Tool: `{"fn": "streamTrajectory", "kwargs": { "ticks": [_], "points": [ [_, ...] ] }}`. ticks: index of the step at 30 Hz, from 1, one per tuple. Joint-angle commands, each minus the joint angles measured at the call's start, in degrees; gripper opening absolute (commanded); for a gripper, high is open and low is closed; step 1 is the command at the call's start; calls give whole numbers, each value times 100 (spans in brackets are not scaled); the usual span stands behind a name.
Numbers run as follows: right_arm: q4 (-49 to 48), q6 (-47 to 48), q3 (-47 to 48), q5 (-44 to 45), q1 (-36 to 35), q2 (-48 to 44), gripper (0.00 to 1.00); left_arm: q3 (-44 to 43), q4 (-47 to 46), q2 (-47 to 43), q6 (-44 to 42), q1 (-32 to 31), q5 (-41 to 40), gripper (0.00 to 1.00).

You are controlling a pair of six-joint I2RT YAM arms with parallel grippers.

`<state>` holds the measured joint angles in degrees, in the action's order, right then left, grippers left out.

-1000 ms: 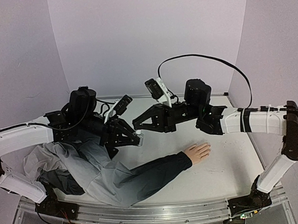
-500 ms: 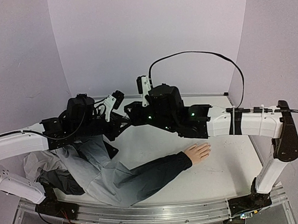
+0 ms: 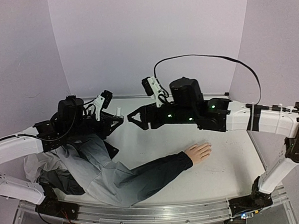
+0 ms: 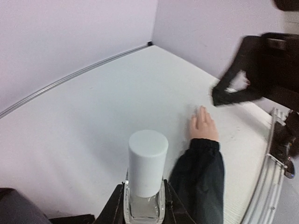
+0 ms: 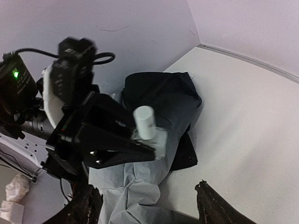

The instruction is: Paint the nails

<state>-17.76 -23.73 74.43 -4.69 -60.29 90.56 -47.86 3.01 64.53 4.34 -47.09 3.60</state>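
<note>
My left gripper (image 4: 145, 206) is shut on the clear glass body of a small bottle (image 4: 147, 163), which stands upright with its white cap on. From above, the left gripper (image 3: 120, 120) holds the bottle (image 3: 118, 112) over the table's left middle. My right gripper (image 3: 132, 119) is open just to the right of the bottle, not touching it. In the right wrist view the right gripper (image 5: 149, 205) has nothing between its wide-set fingers (image 5: 86, 205), and the bottle (image 5: 145, 123) is ahead. The peach mannequin hand (image 3: 198, 152) lies flat at the end of a dark sleeve (image 3: 157, 172). Its nails are too small to make out.
A grey and dark garment (image 3: 82, 165) is heaped on the table's left under the left arm. Purple walls (image 3: 151, 41) close the back and sides. The table's metal front rail (image 3: 145, 212) runs along the near edge.
My right gripper was shut at the bottle's cap half a second ago. It has opened and drawn back to the right. The left gripper has shifted left, still holding the capped bottle.
</note>
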Motion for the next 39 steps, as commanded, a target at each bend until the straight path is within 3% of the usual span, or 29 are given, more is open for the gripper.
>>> {"fn": "streamTrajectory", "kwargs": {
  "ticks": [1, 6, 10, 17, 32, 35, 39],
  "points": [
    [-769, 249, -623, -2138, 709, -678, 78, -125, -423, -301, -202, 32, 2365, 0],
    [-1490, 280, -769, -4119, 853, -655, 82, -637, -424, 143, -89, 33, 5274, 0],
    [-2325, -81, -842, -5087, 849, -456, 75, -1001, -423, 599, 199, 17, 6089, 0],
    [-2972, -350, -883, -5477, 788, -259, 60, -1099, -449, 811, 214, -28, 6025, 0],
    [-3116, -372, -723, -5587, 769, 117, 16, -1183, -476, 1007, 235, -37, 6041, 0],
    [-3074, -395, -811, -5387, 765, 111, 10, -1184, -484, 1009, 335, -37, 5657, 0],
    [-2620, -249, -886, -4951, 765, 111, 0, -1073, -474, 927, 362, 42, 4202, 0]
  ]
}}
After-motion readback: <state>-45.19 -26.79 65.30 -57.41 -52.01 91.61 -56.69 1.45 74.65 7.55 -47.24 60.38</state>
